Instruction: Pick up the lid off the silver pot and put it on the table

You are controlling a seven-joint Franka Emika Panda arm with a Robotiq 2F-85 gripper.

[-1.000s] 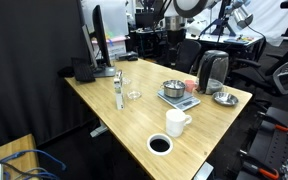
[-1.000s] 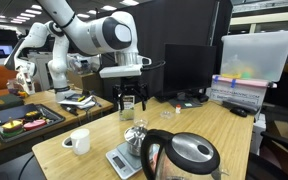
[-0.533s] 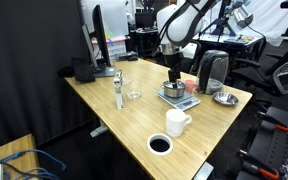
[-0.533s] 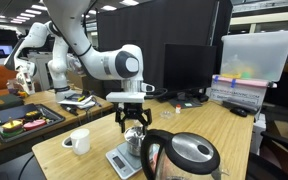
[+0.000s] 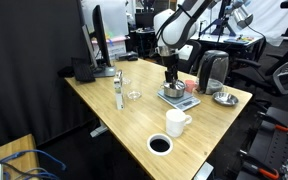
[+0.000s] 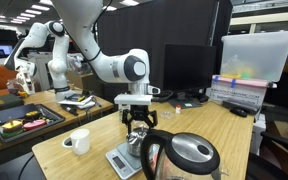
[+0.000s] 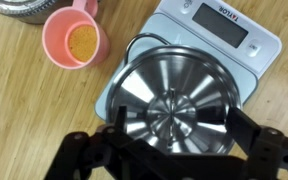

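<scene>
Where the light-wood table [image 5: 134,118] runs nearest the camera in an exterior view, a round cable hole is set into the top, with a white mug [image 5: 177,122] just behind it. Farther in, the silver pot [image 5: 172,94] sits on a white digital scale [image 5: 182,102], the lid [image 7: 174,100] on it, knob up. Your gripper [image 5: 171,80] hangs directly over that pot, pointing straight down. From the wrist view you see its jaws spread wide, dark fingers [image 7: 84,155] on either side of the lid's rim; whether they touch the metal cannot be told. A pink cup [image 7: 76,42] stands just beside the scale. Beyond the scale, a dark-and-silver kettle [image 5: 214,70] stands upright near the far edge, and a shallow silver dish [image 5: 225,98] lies near it. Toward the table's other side, a slim bottle [image 5: 119,90] and a clear glass [image 5: 133,94] stand near each other, well apart from the pot.
</scene>
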